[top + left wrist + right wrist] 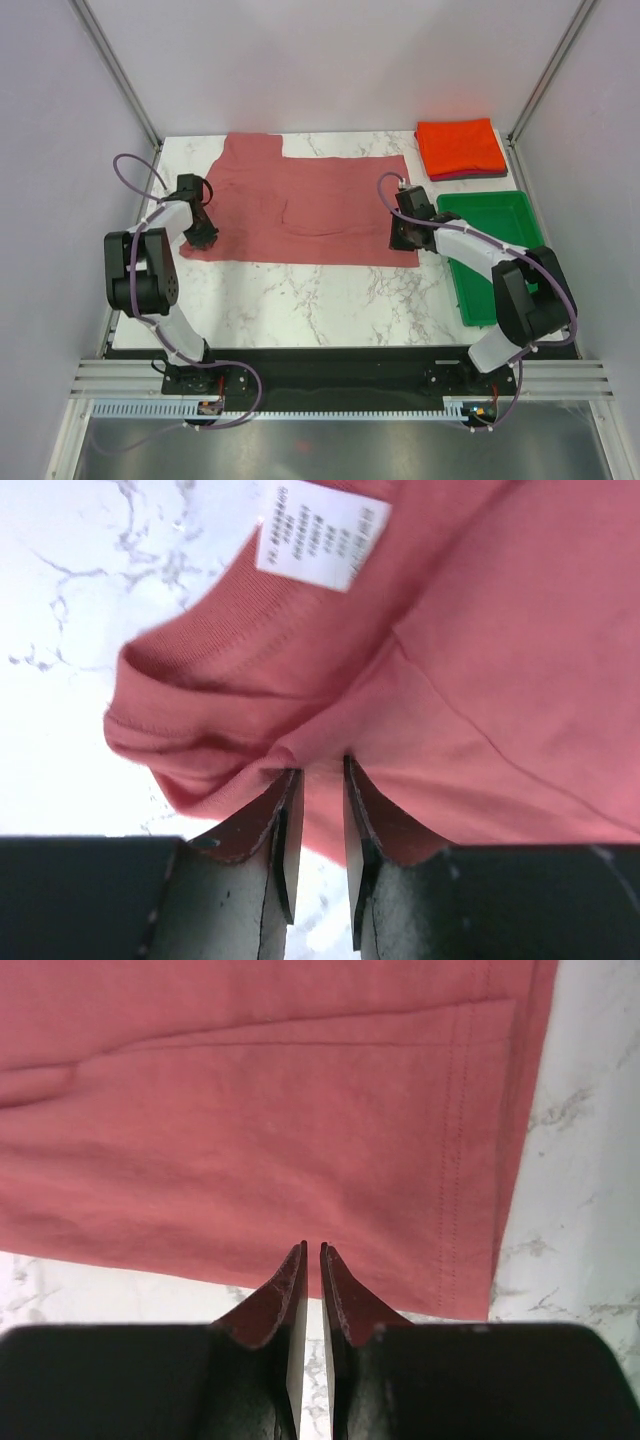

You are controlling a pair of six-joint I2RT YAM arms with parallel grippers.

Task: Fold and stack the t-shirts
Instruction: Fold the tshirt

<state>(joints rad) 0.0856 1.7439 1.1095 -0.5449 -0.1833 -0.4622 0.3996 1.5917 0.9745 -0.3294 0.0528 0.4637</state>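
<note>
A dusty rose-red t-shirt [300, 205] lies spread flat across the back middle of the marble table. My left gripper [203, 238] is at its near left corner. In the left wrist view it [318, 765] is slightly open over a bunched fold of the shirt [480, 660], near the white care label [322, 535]. My right gripper [403, 240] is at the near right corner. In the right wrist view it [312, 1248] is nearly shut just above the shirt's near edge [250, 1150], which still lies flat. A folded orange-red t-shirt [460, 146] rests on a dark maroon one [470, 176] at the back right.
A green plastic tray [505, 215] stands along the right edge of the table, partly under my right arm. White side walls close in the table on the left and right. Bare marble [300, 300] lies in front of the shirt.
</note>
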